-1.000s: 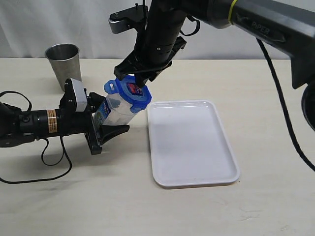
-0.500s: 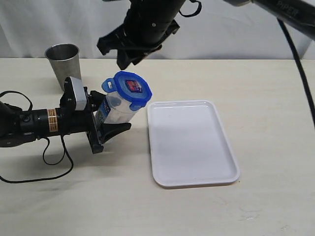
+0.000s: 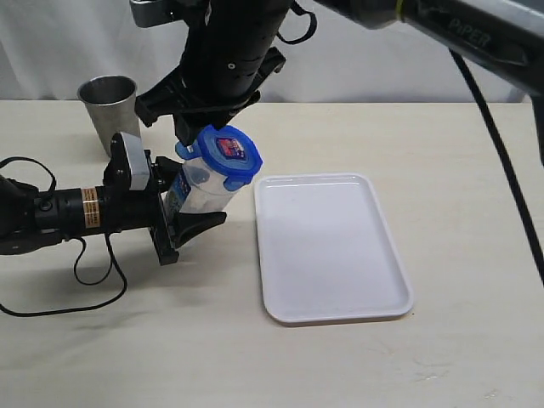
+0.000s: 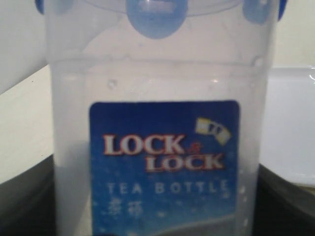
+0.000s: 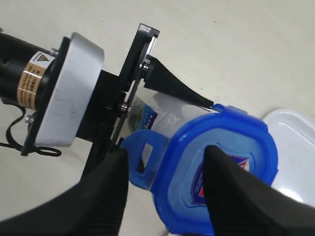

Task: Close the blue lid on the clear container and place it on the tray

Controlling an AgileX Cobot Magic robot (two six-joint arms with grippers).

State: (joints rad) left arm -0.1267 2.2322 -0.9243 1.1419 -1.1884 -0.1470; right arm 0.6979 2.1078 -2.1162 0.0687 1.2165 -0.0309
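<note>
Clear container (image 3: 197, 194) clamped low on its body by left gripper (image 3: 183, 204), jaws pressed against both sides of the wall. Leans at a slant, mouth up and tipped toward the tray (image 3: 336, 316), base back by the gripper's wrist. Hangs just beside the tray's far left corner in the exterior view, not on it. Cannot tell whether the base touches the table (image 3: 442, 365).

Fills the left wrist view: clear container (image 4: 157, 78) with blue printed label facing the camera, black jaws dark at either lower edge, white tray (image 4: 290, 123) pale behind.

Blue lid (image 3: 228, 155) seated over the mouth, red-blue sticker up. One snap flap on the side away from the tray sticks outward, not folded down. Another flap lies over the rim in the left wrist view, on blue lid (image 4: 156, 14).

Right gripper (image 3: 170, 126) hovers right over that far side of the lid, jaws about half open and holding nothing. In the right wrist view, right gripper (image 5: 166, 152) straddles the raised flap and the edge of the blue lid (image 5: 219, 157), one finger outside the flap, the other above the lid's top. Cannot tell whether either finger touches.

Steel cup (image 3: 109, 106) upright on the table behind the left arm, well apart from the tray.
</note>
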